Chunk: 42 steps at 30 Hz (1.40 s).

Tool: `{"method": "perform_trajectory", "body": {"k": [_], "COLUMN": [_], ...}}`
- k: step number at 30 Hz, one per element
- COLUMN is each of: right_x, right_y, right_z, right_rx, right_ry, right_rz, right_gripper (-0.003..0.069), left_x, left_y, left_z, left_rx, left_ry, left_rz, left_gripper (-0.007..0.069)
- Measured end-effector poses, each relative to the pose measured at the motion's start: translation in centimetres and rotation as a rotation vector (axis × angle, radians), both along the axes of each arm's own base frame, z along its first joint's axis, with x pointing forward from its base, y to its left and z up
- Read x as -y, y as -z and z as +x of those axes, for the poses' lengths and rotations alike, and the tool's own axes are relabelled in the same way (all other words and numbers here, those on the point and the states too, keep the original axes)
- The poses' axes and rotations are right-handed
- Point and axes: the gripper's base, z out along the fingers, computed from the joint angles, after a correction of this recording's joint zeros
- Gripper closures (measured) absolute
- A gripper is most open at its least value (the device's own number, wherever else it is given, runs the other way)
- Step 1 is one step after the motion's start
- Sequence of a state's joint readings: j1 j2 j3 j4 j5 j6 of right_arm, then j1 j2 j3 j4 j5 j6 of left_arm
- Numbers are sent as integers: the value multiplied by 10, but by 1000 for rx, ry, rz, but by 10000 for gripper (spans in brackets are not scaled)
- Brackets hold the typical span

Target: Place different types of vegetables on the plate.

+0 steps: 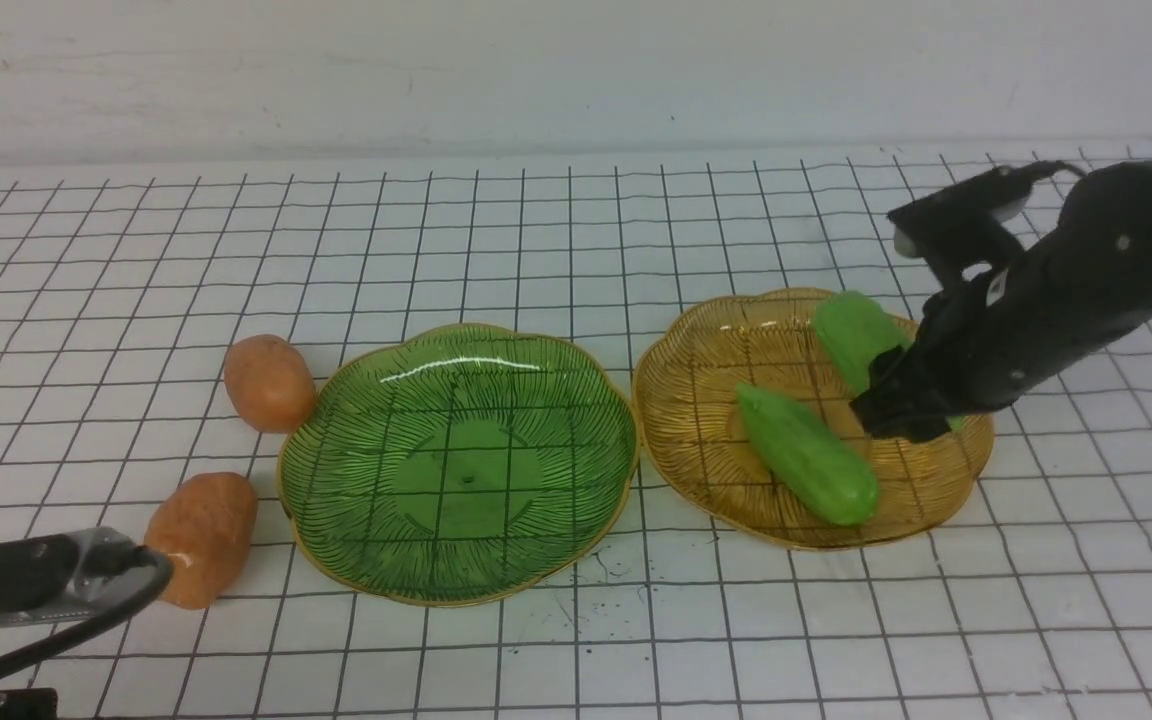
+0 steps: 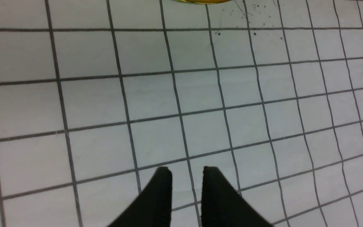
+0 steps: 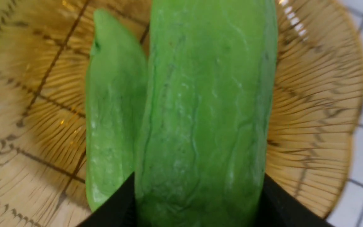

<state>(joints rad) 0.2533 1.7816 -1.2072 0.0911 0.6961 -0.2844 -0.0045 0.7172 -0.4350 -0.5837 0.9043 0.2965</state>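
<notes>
The upper cucumber (image 1: 851,330) is above the upper right part of the amber plate (image 1: 696,400), at the right of the front view. Its long axis runs from upper left to lower right. Its lower right end is hidden behind the right gripper (image 1: 896,410), whose jaws are clamped on it. The right wrist view shows the upper cucumber (image 3: 206,110) stretching lengthwise away from the camera, with a black jaw pressed against each of its sides. It is raised off the plate.

The lower cucumber (image 1: 806,455) lies free on the same plate, just beside the first. It runs nearly parallel, with its pointed end to the upper left and its blunt end to the lower right.

The right arm (image 1: 1066,290) comes in from the right edge and slopes down to the left, its jaws pointing at the plate.

The green plate (image 1: 456,460) sits at the centre of the counter (image 1: 576,230), close beside the amber one, with no vegetable on it. Left of it lie two potatoes. The upper potato (image 1: 269,383) is just beside the rim and the lower potato (image 1: 201,538) leans up to the right.

The left arm (image 1: 26,580) lies low and level in the lower left corner. Its tip overlaps the lower potato in the picture. The left gripper (image 2: 186,171) has its jaws narrowly apart, holding nothing, above bare grid.
</notes>
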Motion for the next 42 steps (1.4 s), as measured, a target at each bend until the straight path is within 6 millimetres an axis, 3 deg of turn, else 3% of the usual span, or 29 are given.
{"method": "perform_trajectory", "body": {"k": [3,7,11,15,18,20,21,23,25,31,35,38,42], "right_x": [-1,0,1,2,3,2,2,0,0,0,1,3,4], "right_y": [4,1,-6,-30,-55,-60,-60,-58,-55,-42,-37,-38,-41], "right_z": [1,-1,-6,-12,-29,-36,-38,-48,-53,-83,-103,-113,-117], "right_rx": [-11,-25,-40,-85,-231,-282,-290,-339,-359,-442,-468,-459,-447], "right_ry": [6,73,91,92,92,102,103,109,112,76,36,-7,-21], "right_rz": [1,34,42,36,24,43,48,88,104,160,186,180,182], "right_gripper": [234,21,-22,-22,63,121,137,252,312,541,622,640,643], "left_x": [0,-2,-4,-9,-14,-17,-17,-20,-21,-25,-26,-27,-32], "left_y": [0,-3,-12,-29,-42,-48,-49,-46,-44,-15,-1,6,20], "left_z": [1,6,18,40,66,80,83,105,114,149,170,183,193], "left_rx": [8,8,0,-1,18,24,21,-14,-32,-159,-215,-232,-242], "left_ry": [-10,-64,-87,-120,-141,-153,-154,-152,-150,-123,-107,-94,-74], "left_rz": [-1,-15,6,51,113,137,142,180,200,266,289,314,376], "left_gripper": [445,333,286,271,271,271,271,271,271,214,118,21,-33]}}
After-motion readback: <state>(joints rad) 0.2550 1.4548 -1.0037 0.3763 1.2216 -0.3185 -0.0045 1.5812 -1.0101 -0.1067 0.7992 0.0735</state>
